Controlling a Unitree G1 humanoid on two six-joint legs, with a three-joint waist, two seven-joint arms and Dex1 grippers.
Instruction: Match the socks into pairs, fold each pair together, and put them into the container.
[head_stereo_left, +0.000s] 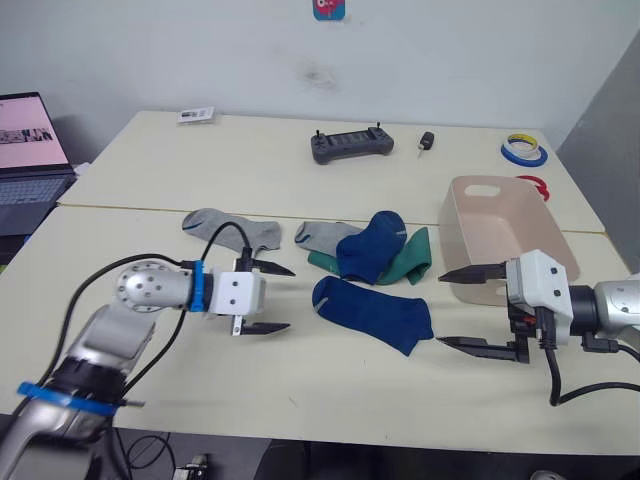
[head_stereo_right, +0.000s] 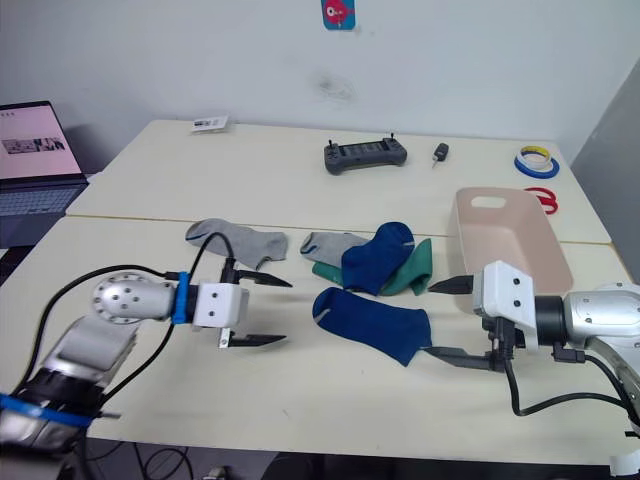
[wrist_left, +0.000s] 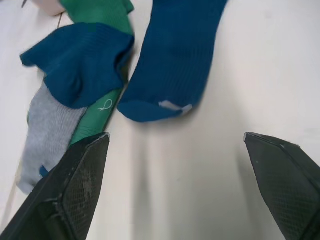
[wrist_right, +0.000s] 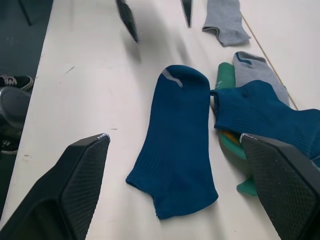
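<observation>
A dark blue sock (head_stereo_left: 375, 312) lies flat on the table near the front. Behind it a second blue sock (head_stereo_left: 372, 245) is heaped over a green sock (head_stereo_left: 410, 262) and a light grey sock (head_stereo_left: 322, 235). Another grey sock (head_stereo_left: 232, 229) lies apart to the left. The pink container (head_stereo_left: 500, 235) stands at the right. My left gripper (head_stereo_left: 268, 298) is open just left of the flat blue sock, holding nothing. My right gripper (head_stereo_left: 466, 308) is open just right of that sock, in front of the container, with nothing between its fingers.
At the back of the table lie a black controller (head_stereo_left: 350, 146), a small black key fob (head_stereo_left: 427, 141), tape rolls (head_stereo_left: 524, 151) and a small card (head_stereo_left: 196, 115). A laptop (head_stereo_left: 30, 160) sits beyond the table's left edge.
</observation>
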